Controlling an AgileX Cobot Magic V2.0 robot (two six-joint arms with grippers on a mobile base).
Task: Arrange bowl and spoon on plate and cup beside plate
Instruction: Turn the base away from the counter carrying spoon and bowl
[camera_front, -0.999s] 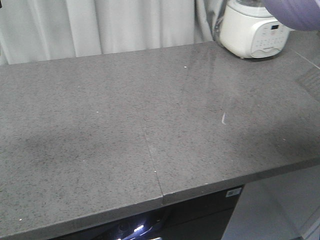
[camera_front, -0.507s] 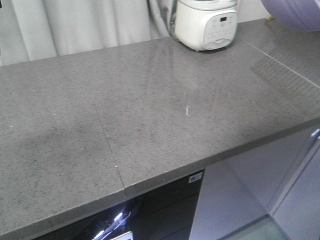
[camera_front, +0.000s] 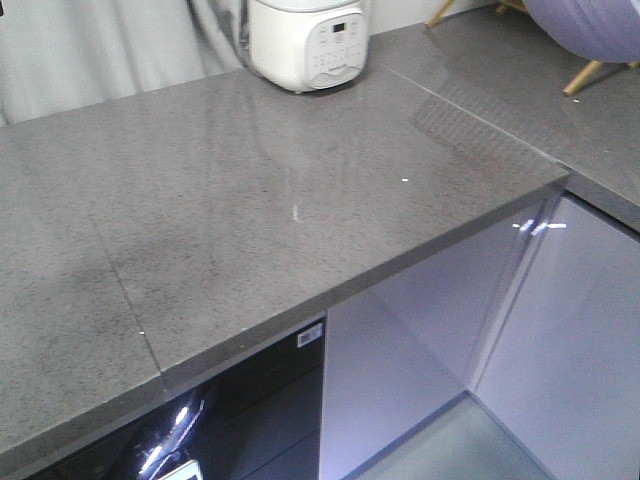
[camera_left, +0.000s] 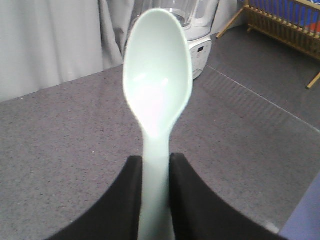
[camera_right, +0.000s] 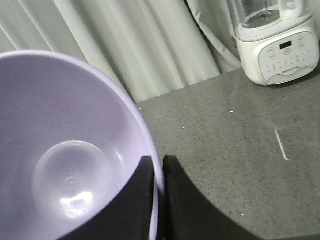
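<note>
Left wrist: spoon (camera_left: 157, 90) handle nipped btwn L jaws; R jaws clamp bowl (camera_right: 65, 150) rim

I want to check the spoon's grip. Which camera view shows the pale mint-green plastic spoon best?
The left wrist view: the pale mint-green plastic spoon fills the frame, its handle clamped in the left end effector. The front view lacks it; the right wrist view has the round lavender bowl instead.
</note>
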